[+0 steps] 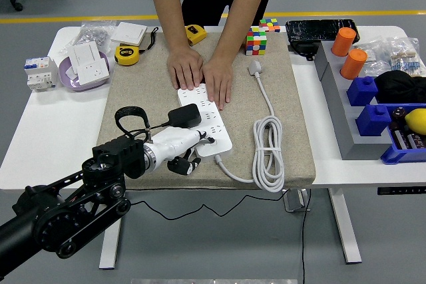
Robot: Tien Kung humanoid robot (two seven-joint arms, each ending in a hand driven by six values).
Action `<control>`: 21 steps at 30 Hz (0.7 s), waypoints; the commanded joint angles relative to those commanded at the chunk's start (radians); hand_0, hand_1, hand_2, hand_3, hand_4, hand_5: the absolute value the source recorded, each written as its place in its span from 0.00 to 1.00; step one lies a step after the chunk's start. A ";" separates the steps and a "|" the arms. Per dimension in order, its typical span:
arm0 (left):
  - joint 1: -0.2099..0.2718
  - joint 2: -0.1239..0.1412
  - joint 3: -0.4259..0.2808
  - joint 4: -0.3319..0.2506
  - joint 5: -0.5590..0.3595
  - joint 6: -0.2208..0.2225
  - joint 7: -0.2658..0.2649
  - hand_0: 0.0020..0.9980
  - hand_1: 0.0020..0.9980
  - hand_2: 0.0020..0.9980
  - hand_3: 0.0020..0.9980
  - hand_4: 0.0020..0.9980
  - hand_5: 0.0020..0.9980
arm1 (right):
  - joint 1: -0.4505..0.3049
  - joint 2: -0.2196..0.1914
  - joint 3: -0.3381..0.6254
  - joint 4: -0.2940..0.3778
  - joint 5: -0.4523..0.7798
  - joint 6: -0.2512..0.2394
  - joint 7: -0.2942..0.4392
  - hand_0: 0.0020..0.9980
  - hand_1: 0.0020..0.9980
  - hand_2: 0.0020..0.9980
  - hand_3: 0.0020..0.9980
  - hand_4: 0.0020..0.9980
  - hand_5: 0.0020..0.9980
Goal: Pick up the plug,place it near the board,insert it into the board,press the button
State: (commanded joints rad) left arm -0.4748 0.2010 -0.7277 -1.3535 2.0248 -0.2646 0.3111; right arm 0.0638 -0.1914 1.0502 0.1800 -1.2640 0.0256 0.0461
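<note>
On the beige mat (133,108), the white board (205,120) is laid with its long axis running from far left to near right, its white cord (267,157) coiled to the right. A black plug (184,117) is seated on the board's near left part, its black cable (130,119) looping away to the left. The left hand (180,144) is laid at the board's near end, one finger extended onto it and the rest curled below. Both of the person's hands (202,73) are pressed flat on the far end. No print can be read. A purple bowl (68,81) at the far left holds white sockets (88,59); blue bins (398,132) at the right hold a yellow thing (416,120).
</note>
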 joint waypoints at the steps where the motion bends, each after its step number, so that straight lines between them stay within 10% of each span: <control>1: -0.001 0.002 0.005 0.001 -0.001 -0.003 0.001 0.14 0.02 0.16 0.85 0.50 0.00 | 0.000 0.000 0.001 0.000 -0.001 0.000 0.000 0.96 0.90 0.85 0.86 1.00 0.96; 21: -0.017 0.013 -0.033 -0.107 -0.004 0.000 -0.015 0.14 0.03 0.16 0.80 0.50 0.00 | 0.001 0.000 0.003 0.000 -0.001 0.001 -0.002 0.96 0.90 0.85 0.86 1.00 0.96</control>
State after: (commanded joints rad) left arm -0.4916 0.2144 -0.7611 -1.4602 2.0205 -0.2650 0.2961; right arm 0.0644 -0.1913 1.0533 0.1800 -1.2650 0.0263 0.0443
